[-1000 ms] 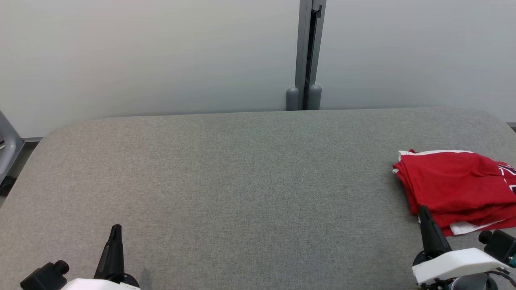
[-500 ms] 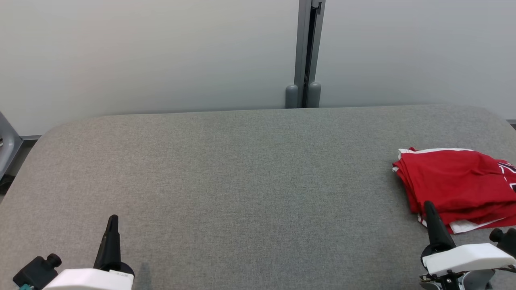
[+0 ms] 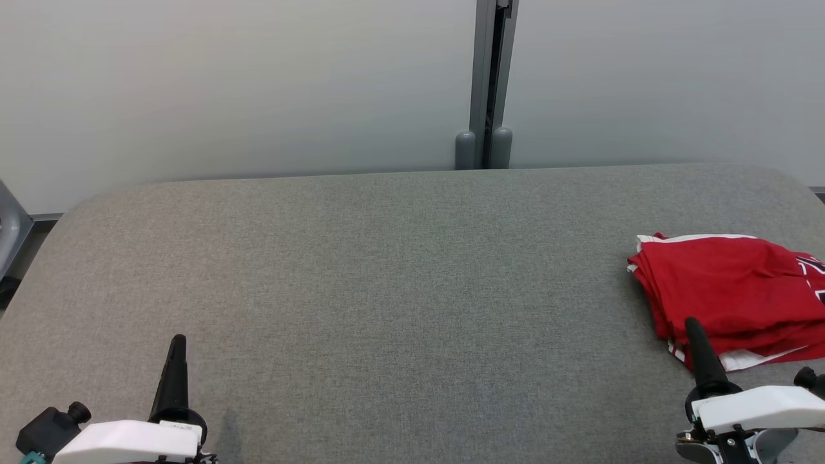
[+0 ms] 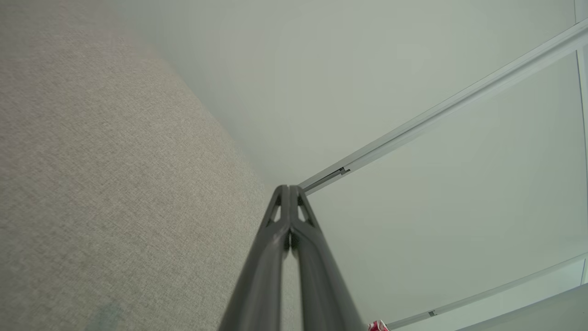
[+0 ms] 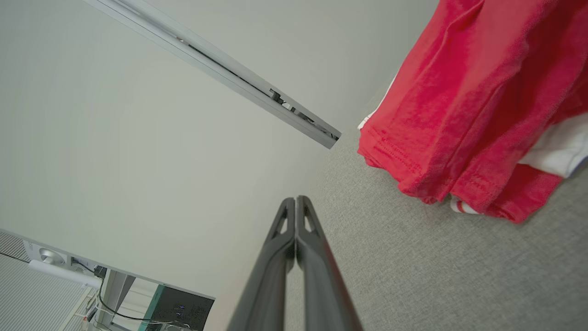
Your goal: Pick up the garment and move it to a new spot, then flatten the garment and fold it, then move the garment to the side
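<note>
The red garment (image 3: 728, 293) lies in a layered, folded-looking stack at the right edge of the head view, on the grey table (image 3: 387, 290); white trim shows along its near and far edges. Its far right part runs out of the frame, so I cannot say how neat the fold is there. The right gripper (image 3: 693, 326) stands at the lower right, clenched on nothing; its tip is just before the stack's near corner and, as the right wrist view suggests, apart from the cloth. The left gripper (image 3: 178, 341) sits at the lower left, likewise clenched and empty, well apart from the garment. I judge the last step, setting the garment aside, to be done or nearly so; the next move calls only for both arms to draw clear without snagging the cloth's near hem.
</note>
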